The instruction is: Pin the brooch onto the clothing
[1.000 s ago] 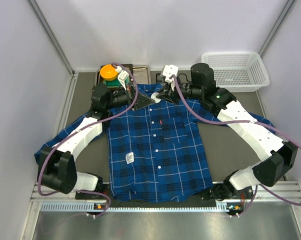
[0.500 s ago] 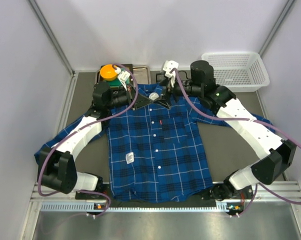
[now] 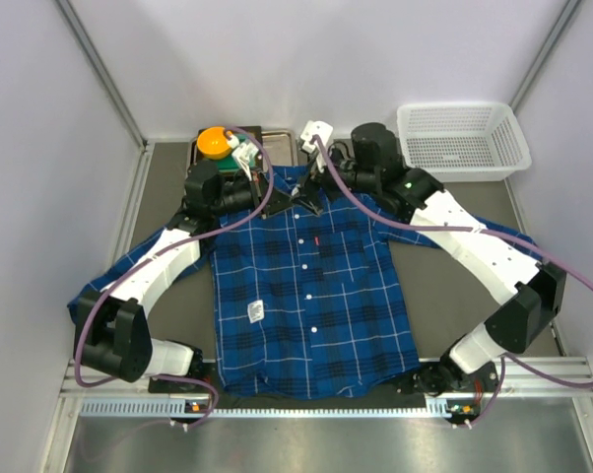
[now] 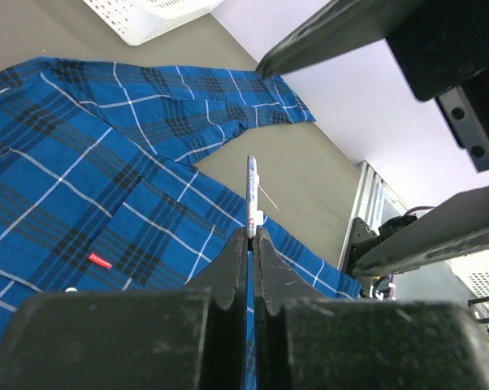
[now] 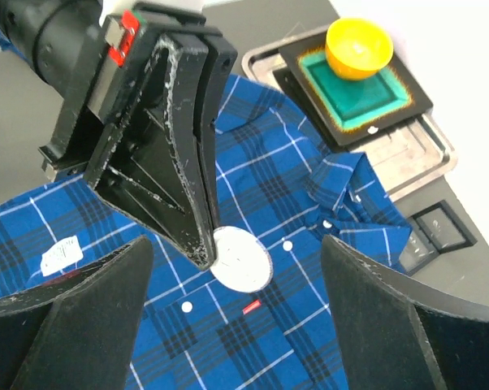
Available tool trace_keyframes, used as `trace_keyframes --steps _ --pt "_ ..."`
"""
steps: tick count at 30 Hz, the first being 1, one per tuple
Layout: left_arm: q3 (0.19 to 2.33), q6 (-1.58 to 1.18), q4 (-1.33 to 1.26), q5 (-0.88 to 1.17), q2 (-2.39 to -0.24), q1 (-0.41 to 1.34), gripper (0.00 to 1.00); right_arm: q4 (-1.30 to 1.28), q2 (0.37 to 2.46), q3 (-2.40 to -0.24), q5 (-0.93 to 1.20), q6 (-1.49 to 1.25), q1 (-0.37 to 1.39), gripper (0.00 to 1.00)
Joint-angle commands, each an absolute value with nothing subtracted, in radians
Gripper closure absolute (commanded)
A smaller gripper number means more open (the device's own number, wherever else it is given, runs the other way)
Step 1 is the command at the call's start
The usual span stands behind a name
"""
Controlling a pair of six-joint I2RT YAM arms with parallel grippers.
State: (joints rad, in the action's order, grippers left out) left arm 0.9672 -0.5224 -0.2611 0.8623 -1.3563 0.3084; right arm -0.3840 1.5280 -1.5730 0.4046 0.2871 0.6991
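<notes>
Over the far end of the shirt (image 3: 311, 296), near its collar, our left gripper (image 4: 250, 237) pinches the brooch (image 5: 243, 260) edge-on. Our right gripper (image 3: 308, 185) gapes wide, empty. We should lower it squarely onto flat cloth, pressing gently.

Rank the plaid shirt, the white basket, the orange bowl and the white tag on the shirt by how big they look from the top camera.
1. plaid shirt, by far the largest
2. white basket
3. orange bowl
4. white tag, the smallest
</notes>
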Motion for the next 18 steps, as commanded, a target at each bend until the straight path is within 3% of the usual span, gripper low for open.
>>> trace_keyframes --steps 1,4,9,10,13,18 --pt "1.014 -0.479 -0.238 0.844 -1.310 0.305 1.00 -0.393 1.548 -1.641 0.296 0.266 0.723 0.18" --pt "1.013 -0.456 -0.195 0.879 -1.307 0.287 1.00 -0.448 1.581 -1.704 0.438 0.186 0.675 0.19" --pt "0.992 -0.356 -0.151 1.149 -1.282 0.236 1.00 -0.474 1.644 -1.738 0.880 0.141 0.516 0.33" --pt "1.015 -0.298 -0.108 1.175 -1.284 0.235 1.00 -0.482 1.654 -1.744 0.981 0.140 0.500 0.41" --pt "1.060 -0.201 0.041 1.224 -1.290 0.235 1.00 -0.529 1.687 -1.785 1.086 0.158 0.476 0.49" --pt "1.111 -0.146 0.164 1.203 -1.310 0.236 1.00 -0.587 1.704 -1.790 1.164 0.169 0.492 0.51"
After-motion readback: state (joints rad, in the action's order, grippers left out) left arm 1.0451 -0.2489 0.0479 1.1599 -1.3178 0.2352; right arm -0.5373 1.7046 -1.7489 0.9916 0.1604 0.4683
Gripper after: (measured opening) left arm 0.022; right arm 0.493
